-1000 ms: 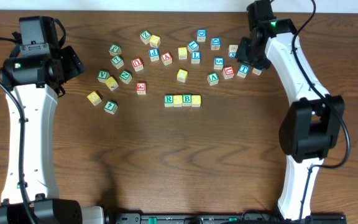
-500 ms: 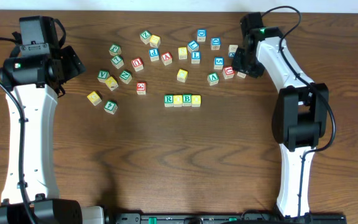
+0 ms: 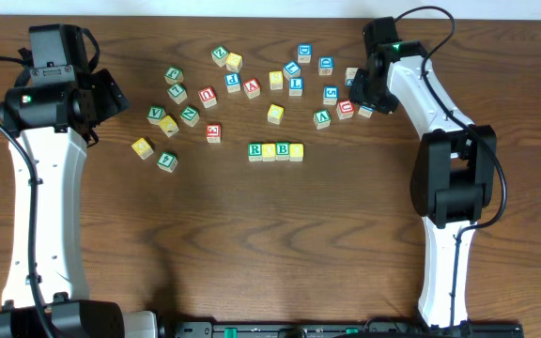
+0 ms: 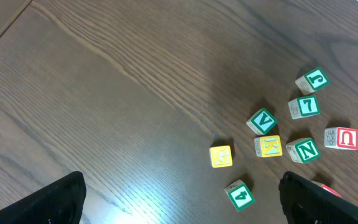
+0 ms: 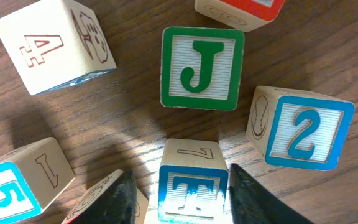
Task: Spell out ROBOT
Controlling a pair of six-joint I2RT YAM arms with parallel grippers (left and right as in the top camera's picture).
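Note:
A row of letter blocks [image 3: 275, 150] lies mid-table; I can read the R [image 3: 255, 150] and the B [image 3: 283, 150]. My right gripper [image 3: 363, 94] is down in the block cluster at the far right. In the right wrist view its fingers [image 5: 182, 199] straddle a blue T block [image 5: 193, 186]. The right finger is against the block and a small gap shows on the left. The T block rests on the table. My left gripper [image 3: 111, 94] hangs open and empty at the far left, and its fingers [image 4: 182, 199] show at the lower corners of the left wrist view.
Around the T stand a green J [image 5: 202, 67], a blue 2 [image 5: 303, 130], a blue 5 [image 5: 17, 180], a plain wood 4 [image 5: 53, 43] and a red block [image 5: 241, 7]. Many loose blocks lie along the far side [image 3: 252, 86], and more lie at the left, such as a yellow G [image 4: 221, 156].
My right arm swung left and lowered onto the far-right cluster, with its fingers now either side of the T block. Over the last half second it barely moved. The left arm stayed still.

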